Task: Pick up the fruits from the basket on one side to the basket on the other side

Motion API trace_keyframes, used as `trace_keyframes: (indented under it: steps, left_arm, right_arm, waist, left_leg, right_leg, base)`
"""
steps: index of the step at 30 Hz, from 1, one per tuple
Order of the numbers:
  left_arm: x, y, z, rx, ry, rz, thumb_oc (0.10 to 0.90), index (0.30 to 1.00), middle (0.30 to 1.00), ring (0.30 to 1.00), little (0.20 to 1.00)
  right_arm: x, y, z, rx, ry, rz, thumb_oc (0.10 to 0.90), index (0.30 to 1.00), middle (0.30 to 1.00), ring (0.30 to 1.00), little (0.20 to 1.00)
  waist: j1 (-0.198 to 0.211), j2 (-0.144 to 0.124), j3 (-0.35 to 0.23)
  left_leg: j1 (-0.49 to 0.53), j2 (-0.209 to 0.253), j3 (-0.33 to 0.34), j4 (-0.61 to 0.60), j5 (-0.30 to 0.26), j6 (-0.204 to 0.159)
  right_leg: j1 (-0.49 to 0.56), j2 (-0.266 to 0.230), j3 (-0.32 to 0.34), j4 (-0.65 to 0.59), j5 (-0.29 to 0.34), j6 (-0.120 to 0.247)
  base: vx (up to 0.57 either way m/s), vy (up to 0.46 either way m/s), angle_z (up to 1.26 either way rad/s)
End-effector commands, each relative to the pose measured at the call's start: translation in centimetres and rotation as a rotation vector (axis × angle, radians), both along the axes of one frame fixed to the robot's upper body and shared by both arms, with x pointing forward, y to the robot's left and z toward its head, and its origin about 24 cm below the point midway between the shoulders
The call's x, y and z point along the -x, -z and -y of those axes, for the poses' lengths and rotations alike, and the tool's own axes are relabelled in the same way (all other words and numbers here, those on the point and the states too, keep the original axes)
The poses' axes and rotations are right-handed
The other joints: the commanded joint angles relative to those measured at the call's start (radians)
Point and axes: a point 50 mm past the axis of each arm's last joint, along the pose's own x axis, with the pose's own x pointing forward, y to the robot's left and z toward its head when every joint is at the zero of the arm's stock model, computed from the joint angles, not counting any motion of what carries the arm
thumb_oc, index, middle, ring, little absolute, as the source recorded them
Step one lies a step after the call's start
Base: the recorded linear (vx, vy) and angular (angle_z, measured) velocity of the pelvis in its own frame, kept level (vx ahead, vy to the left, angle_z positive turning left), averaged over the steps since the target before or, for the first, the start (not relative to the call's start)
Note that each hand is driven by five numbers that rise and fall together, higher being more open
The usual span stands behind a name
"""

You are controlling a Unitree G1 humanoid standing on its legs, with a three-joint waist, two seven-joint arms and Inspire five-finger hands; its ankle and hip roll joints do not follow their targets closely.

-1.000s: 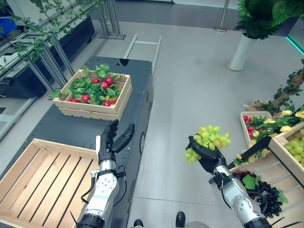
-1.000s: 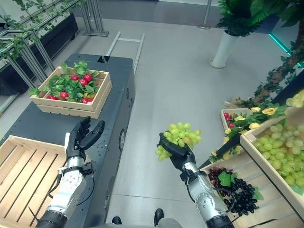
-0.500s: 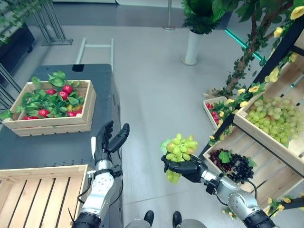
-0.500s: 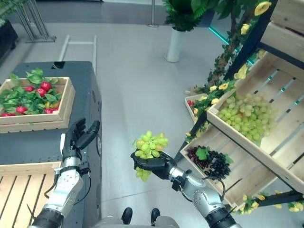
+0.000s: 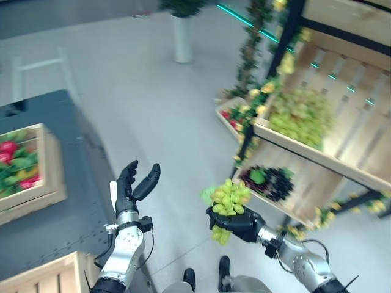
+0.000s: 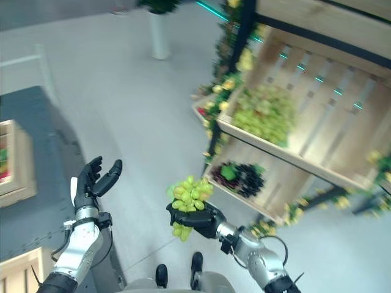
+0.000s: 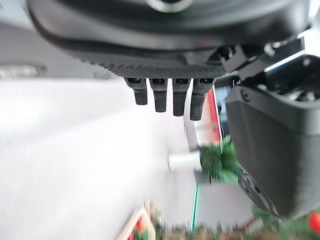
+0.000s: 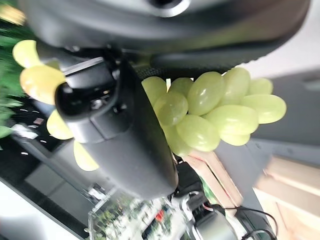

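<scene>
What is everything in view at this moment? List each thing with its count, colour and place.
Green grape bunch: one, yellow-green, held in the right hand above the floor.
Loose green grapes: a heap, green, in the upper wooden shelf crate on the right.
Dark grapes: a cluster, near black with a green leaf, in the lower shelf crate.
Red fruit crate: one, pale wood, red fruit and green leaves, on the dark platform at the left.
Slatted crate: one, pale wood, a corner at the bottom left.
Small floor crate: one, red fruit and yellow flowers, by the shelf's foot.
White planter: one, on the floor at the back.
Left hand: open, raised, holding nothing.
Right hand: curled round the grape bunch.
</scene>
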Motion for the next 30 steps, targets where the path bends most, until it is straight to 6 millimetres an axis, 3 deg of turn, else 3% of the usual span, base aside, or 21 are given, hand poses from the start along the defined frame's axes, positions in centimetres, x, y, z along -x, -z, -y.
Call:
trace_keyframes:
  steps: [1, 3, 6, 12, 21, 23, 30]
  left_arm:
    - [-1.8, -4.2, -1.5, -0.072, -0.006, 0.218, 0.8, 0.9, 0.9, 0.9, 0.9]
    - [-1.8, -4.3, -1.8, -0.088, -0.016, 0.219, 0.8, 0.9, 0.9, 0.9, 0.9]
    - [-1.8, -3.7, -2.1, -0.054, -0.041, 0.198, 0.8, 0.9, 0.9, 0.9, 0.9]
    - [-0.9, -1.8, -1.7, -0.007, -0.035, 0.14, 0.8, 0.9, 0.9, 0.9, 0.9]
    - [-0.8, -0.9, -0.6, 0.026, 0.055, 0.121, 0.8, 0.9, 0.9, 0.9, 0.9]
    - [-0.7, -0.7, -0.3, 0.031, 0.089, 0.111, 0.8, 0.9, 0.9, 0.9, 0.9]
    - [0.7, 2.7, -0.6, 0.14, 0.071, -0.026, 0.8, 0.9, 0.9, 0.9, 0.9]
  right_arm:
    - [-1.7, -5.2, -1.3, -0.099, -0.139, 0.327, 0.4, 0.3, 0.3, 0.3, 0.3]
    - [-1.8, -5.6, -0.5, -0.074, -0.155, 0.355, 0.4, 0.3, 0.3, 0.3, 0.3]
    - [-3.1, -7.9, 2.0, 0.019, -0.115, 0.426, 0.4, 0.3, 0.3, 0.3, 0.3]
    - [-2.3, -9.3, 5.2, 0.078, -0.081, 0.478, 0.4, 0.3, 0.3, 0.3, 0.3]
    - [-2.7, -12.0, 6.1, 0.065, -0.119, 0.555, 0.4, 0.3, 0.3, 0.3, 0.3]
    - [-2.8, -13.3, 6.4, 0.06, -0.106, 0.603, 0.4, 0.3, 0.3, 0.3, 0.3]
    - [-3.7, -18.3, 7.8, 0.044, -0.081, 0.751, 0.4, 0.3, 0.3, 0.3, 0.3]
  waist:
    - [0.021, -0.013, -0.058]
    - [0.03, -0.028, -0.071]
    - [0.001, -0.045, -0.083]
    - [-0.049, -0.055, -0.105]
    - [-0.07, -0.063, -0.117]
    - [-0.074, -0.063, -0.12]
    - [-0.079, -0.071, -0.124]
  left_leg:
    - [-0.014, -0.08, -0.085, 0.038, -0.112, -0.003]
    - [-0.013, -0.07, -0.062, 0.036, -0.116, -0.019]
    - [0.018, -0.04, -0.003, 0.022, -0.11, -0.051]
    - [0.046, -0.029, 0.024, 0.001, -0.111, -0.059]
    - [0.055, -0.018, 0.037, 0.004, -0.12, -0.067]
    - [0.057, -0.015, 0.038, 0.004, -0.123, -0.068]
    - [0.056, -0.006, 0.038, 0.022, -0.137, -0.075]
  right_leg:
    - [0.13, -0.089, -0.024, -0.02, -0.051, 0.028]
    - [0.206, -0.091, -0.049, -0.189, -0.047, 0.036]
    - [0.231, -0.062, 0.006, -0.318, -0.004, 0.037]
    - [0.234, -0.038, 0.042, -0.323, -0.014, 0.018]
    - [0.227, -0.029, 0.067, -0.323, -0.015, 0.011]
    - [0.226, -0.029, 0.072, -0.323, -0.015, 0.011]
    - [0.228, -0.028, 0.079, -0.323, -0.017, 0.01]
  base:
    - [0.02, -0.209, -0.61]
    - [0.03, -0.209, -0.43]
    - [0.05, -0.168, -0.39]
    - [0.08, -0.069, -0.27]
    - [0.05, -0.023, -0.09]
    - [0.04, 0.004, 0.0]
    - [0.0, 0.001, 0.0]
